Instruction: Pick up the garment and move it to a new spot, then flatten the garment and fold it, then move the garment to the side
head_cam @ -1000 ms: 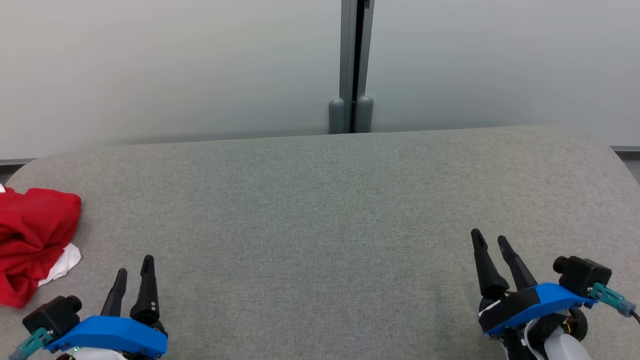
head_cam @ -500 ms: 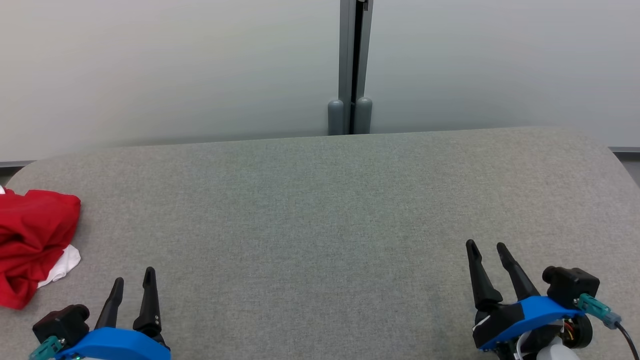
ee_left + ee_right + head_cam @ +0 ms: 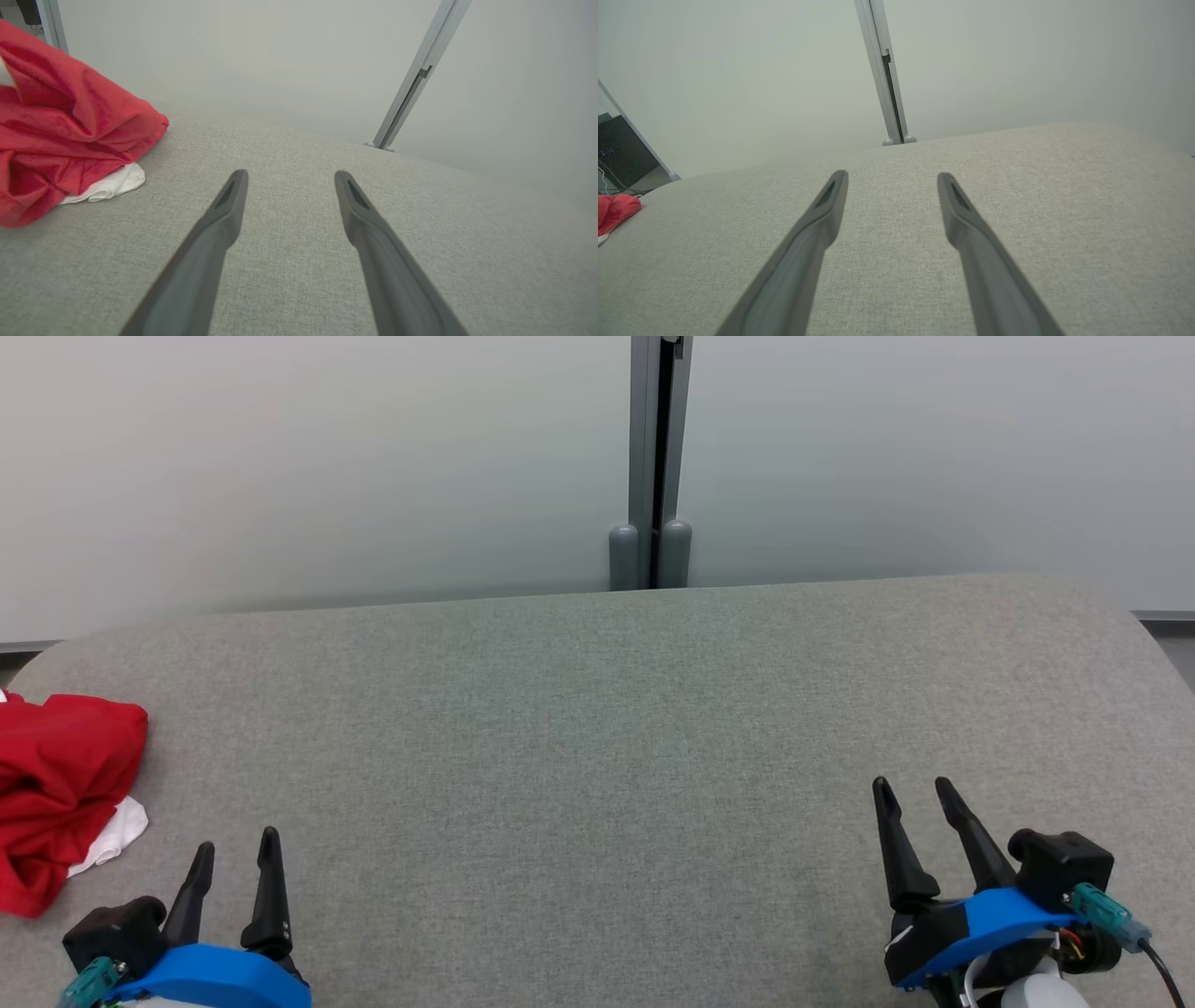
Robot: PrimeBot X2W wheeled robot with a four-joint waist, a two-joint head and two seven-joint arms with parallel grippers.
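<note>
A crumpled red garment [image 3: 56,784] with a white part [image 3: 117,831] peeking out lies at the far left edge of the grey fabric-covered surface [image 3: 597,756]. My left gripper [image 3: 236,847] stands open at the lower left, a short way right of the garment and apart from it. In the left wrist view the garment [image 3: 60,126] bulks up left of the empty left gripper [image 3: 288,175]. My right gripper [image 3: 913,787] is open at the lower right, far from the garment. The right wrist view has the garment [image 3: 616,210] small at the left edge, beyond the open right gripper [image 3: 893,174].
Pale wall panels with a grey vertical post [image 3: 651,457] rise behind the surface's far edge. The surface rounds off at both far corners. A dark box [image 3: 621,154] and cables sit past the left end in the right wrist view.
Both grippers have stayed almost in place. The garment has not moved on the surface; the head view shifted slightly.
</note>
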